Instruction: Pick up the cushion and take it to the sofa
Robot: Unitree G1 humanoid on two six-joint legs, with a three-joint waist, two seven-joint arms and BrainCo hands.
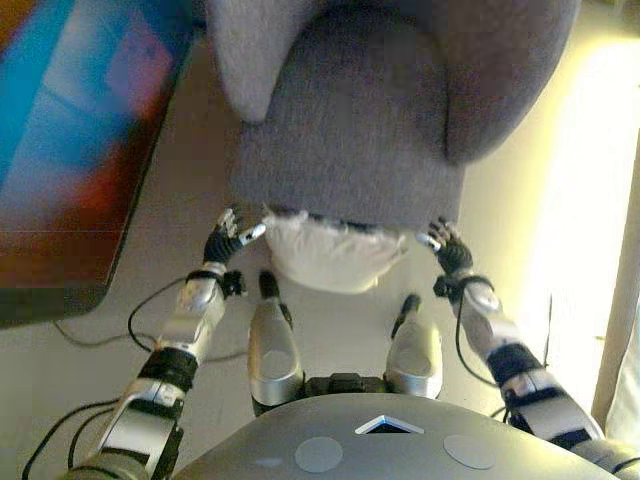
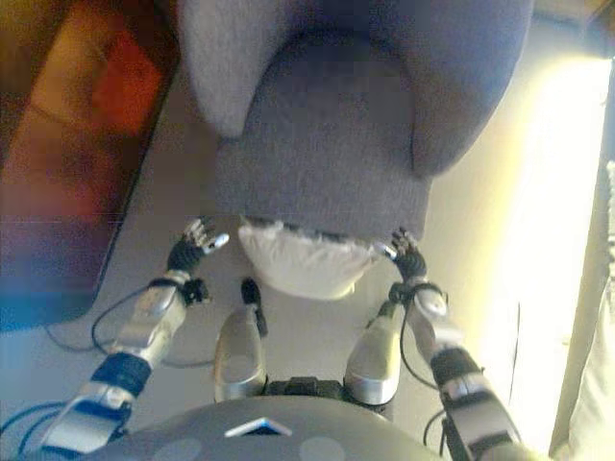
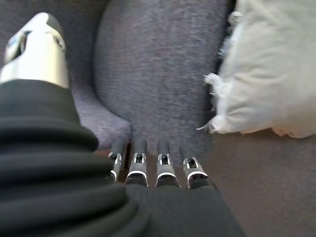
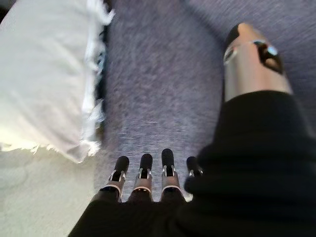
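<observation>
A white cushion (image 1: 330, 255) with frayed edges lies on the pale floor, pressed against the front of the grey sofa (image 1: 350, 130), its far edge in view along the seat's front. My left hand (image 1: 228, 240) hovers just left of the cushion, fingers relaxed and open, holding nothing. In the left wrist view the fingers (image 3: 165, 170) point at the sofa, with the cushion (image 3: 266, 74) off to one side and apart from them. On the cushion's other side, my right hand (image 1: 445, 245) is likewise open and empty. Its fingers (image 4: 143, 173) are clear of the cushion (image 4: 44, 74).
The sofa has rounded arms and a deep seat filling the upper middle. At the left stands a dark glossy low table or panel (image 1: 70, 130) with coloured reflections. A bright strip of light falls on the floor (image 1: 585, 220) to the right.
</observation>
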